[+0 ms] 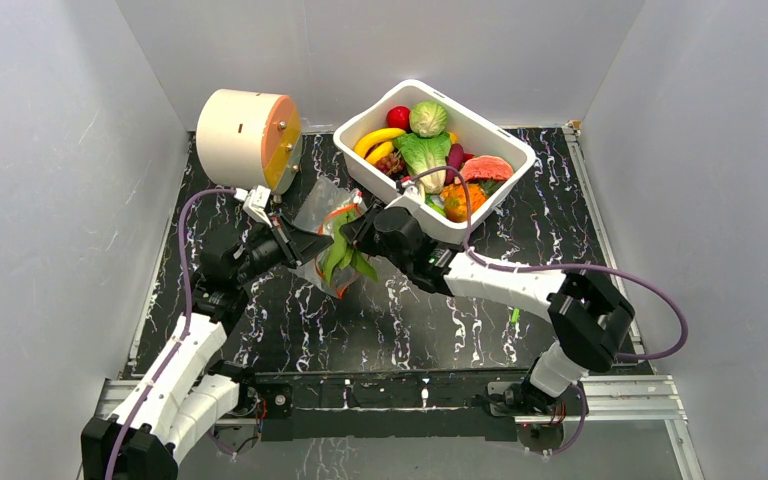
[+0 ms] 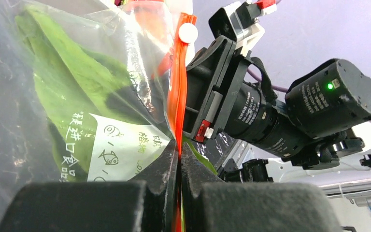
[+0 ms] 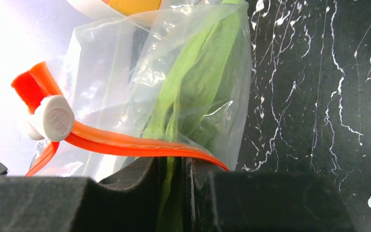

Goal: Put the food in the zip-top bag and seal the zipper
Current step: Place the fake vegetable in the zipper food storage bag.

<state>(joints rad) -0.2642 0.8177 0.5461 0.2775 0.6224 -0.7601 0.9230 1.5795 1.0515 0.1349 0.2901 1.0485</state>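
The clear zip-top bag [image 1: 318, 208] is held up off the table between the two arms. My left gripper [image 1: 298, 243] is shut on its orange-red zipper strip [image 2: 178, 96], which carries a white slider [image 2: 188, 33]. My right gripper [image 1: 358, 232] is shut on the stem of the green leafy greens [image 1: 341, 256]. In the right wrist view the fingers [image 3: 135, 186] pinch the leaf [image 3: 198, 82], whose blades lie inside the bag [image 3: 125, 63] past the zipper [image 3: 125, 143]. The left wrist view shows the leaf [image 2: 67, 72] through the plastic.
A white tub [image 1: 508, 150] at the back right holds several toy foods, among them a banana [image 1: 378, 138], a cabbage [image 1: 428, 117] and a red piece [image 1: 398, 117]. A cream cylinder with an orange face [image 1: 245, 133] stands at the back left, just behind the bag.
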